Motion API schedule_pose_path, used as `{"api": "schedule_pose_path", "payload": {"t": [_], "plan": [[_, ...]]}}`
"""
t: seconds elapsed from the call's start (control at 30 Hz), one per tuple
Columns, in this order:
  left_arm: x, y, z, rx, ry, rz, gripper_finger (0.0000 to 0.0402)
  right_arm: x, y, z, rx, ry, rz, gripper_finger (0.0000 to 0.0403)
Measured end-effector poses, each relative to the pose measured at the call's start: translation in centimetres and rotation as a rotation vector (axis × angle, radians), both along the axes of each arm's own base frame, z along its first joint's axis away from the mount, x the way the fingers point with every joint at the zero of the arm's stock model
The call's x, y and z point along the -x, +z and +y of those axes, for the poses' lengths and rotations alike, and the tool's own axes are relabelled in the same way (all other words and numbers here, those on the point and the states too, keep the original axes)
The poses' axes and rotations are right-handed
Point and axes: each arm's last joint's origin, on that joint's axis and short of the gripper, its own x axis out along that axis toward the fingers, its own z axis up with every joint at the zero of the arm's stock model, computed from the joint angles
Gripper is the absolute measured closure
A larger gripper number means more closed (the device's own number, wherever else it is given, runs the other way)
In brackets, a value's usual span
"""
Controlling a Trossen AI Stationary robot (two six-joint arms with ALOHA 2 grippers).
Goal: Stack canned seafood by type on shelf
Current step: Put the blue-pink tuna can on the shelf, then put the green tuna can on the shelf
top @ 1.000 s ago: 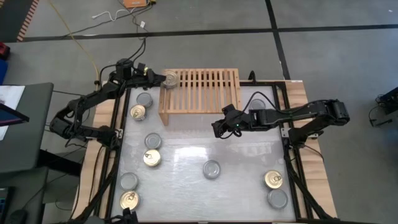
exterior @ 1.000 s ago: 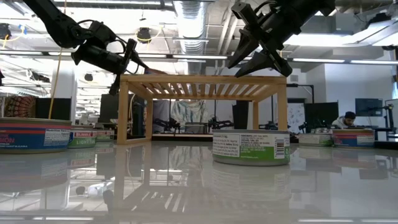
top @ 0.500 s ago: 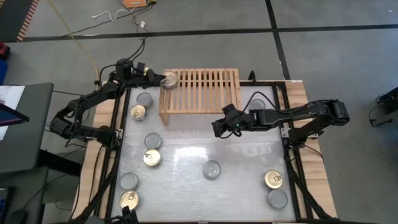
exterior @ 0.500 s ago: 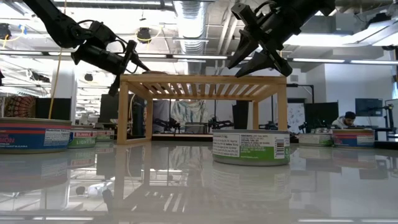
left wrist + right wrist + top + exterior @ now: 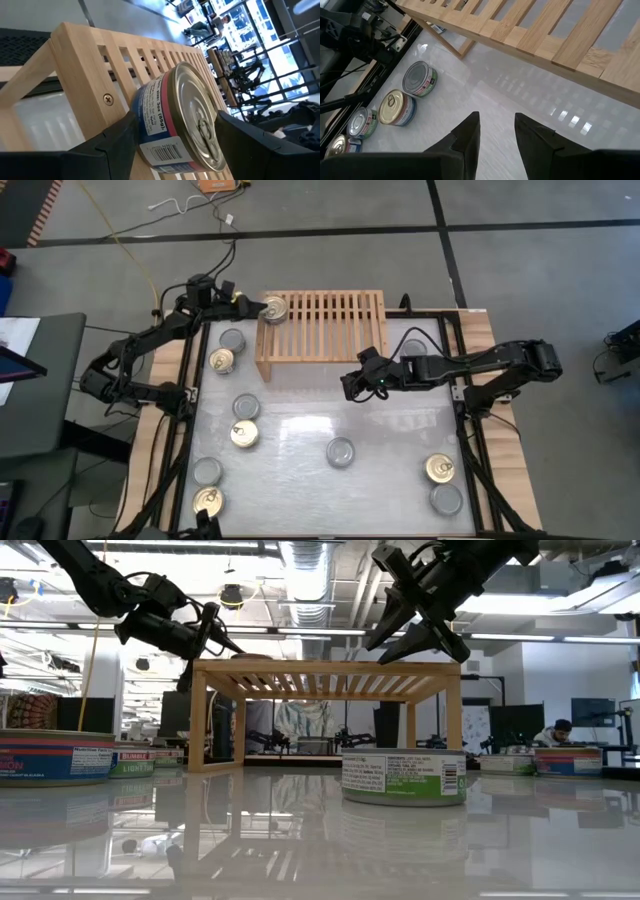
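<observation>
Gripping a gold-topped, blue-and-pink-labelled can (image 5: 180, 120), seemingly on the shelf (image 5: 330, 320).

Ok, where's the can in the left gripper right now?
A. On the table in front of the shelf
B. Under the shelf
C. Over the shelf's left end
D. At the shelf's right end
C: the left gripper holds a gold-topped can at the left end of the shelf, over its slats.

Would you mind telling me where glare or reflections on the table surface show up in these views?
High view: a pale washed-out sheen across the table in front of the shelf. Low view: the surface mirrors the shelf legs and the nearest can. Right wrist view: small bright glints below the shelf edge.
</observation>
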Motion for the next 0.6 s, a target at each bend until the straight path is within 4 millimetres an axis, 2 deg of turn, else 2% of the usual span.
{"api": "schedule_pose_path", "payload": {"t": [0.6], "plan": [[1.1, 0.0, 0.7, -0.043, 0.046, 0.019, 0.0152, 0.0, 0.0, 0.0, -0.002, -0.002, -0.001, 0.0255]]}}
